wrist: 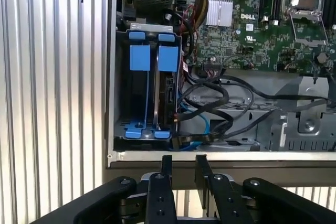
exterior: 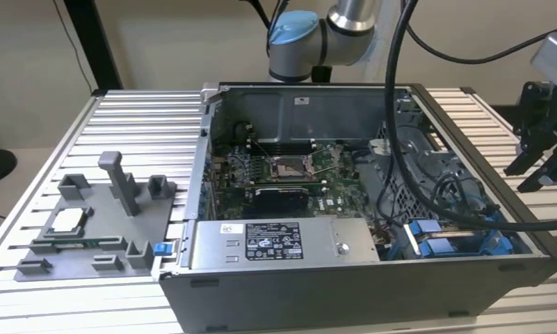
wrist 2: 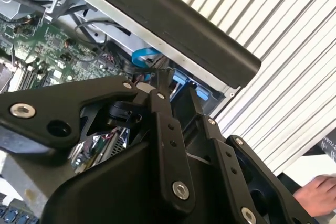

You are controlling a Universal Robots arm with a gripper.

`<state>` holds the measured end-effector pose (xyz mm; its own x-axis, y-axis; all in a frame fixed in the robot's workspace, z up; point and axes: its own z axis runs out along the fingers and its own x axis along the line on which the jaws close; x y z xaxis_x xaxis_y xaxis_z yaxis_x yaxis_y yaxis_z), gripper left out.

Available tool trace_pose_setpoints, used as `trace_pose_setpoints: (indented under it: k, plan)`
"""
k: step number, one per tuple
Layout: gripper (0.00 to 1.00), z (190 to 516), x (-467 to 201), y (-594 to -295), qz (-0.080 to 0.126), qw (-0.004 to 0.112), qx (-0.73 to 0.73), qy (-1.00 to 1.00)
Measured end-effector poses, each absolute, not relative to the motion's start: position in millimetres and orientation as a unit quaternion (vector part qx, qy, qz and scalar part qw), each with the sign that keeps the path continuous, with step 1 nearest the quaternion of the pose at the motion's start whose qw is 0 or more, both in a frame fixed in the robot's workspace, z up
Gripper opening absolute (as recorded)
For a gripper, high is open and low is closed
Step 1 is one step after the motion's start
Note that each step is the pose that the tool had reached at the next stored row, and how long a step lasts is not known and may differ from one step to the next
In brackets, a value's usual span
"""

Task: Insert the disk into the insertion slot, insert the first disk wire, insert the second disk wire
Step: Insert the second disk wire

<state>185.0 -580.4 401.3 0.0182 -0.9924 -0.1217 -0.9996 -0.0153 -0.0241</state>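
Observation:
The disk [wrist: 169, 95] stands on edge in its blue carrier inside the insertion slot [wrist: 122, 87], the grey bay at the case's corner. A second blue carrier [wrist: 139, 59] sits beside it. In the exterior view the bay's blue tabs [exterior: 436, 243] show at the case's near right. Black and blue disk wires [wrist: 210, 103] loop beside the bay, and one connector [wrist: 181, 141] lies at the disk's end; I cannot tell if it is plugged in. My gripper [wrist: 184, 163] [exterior: 528, 179] [wrist 2: 176, 85] hangs outside the case wall, just off the bay, slightly open and holding nothing.
The open computer case [exterior: 352, 292] lies on a slatted aluminium table [exterior: 139, 132]. Inside it are the motherboard [exterior: 288, 174] and a grey metal box with a sticker [exterior: 278, 243]. A grey fixture [exterior: 92, 223] sits at the exterior view's left. A person's hand [wrist 2: 317, 192] shows beyond the gripper.

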Motion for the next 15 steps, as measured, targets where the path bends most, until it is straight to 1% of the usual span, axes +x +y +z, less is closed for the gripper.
trace_pose_setpoints:
  k: [4,10,15]
  plan:
    - [1.00,398.7,190.0,-580.0,0.043,0.044,-0.711,0.700]
    - [1.00,392.6,199.2,-579.9,0.051,0.036,-0.711,0.701]
    - [1.00,388.8,199.3,-580.3,0.063,0.024,-0.710,0.701]
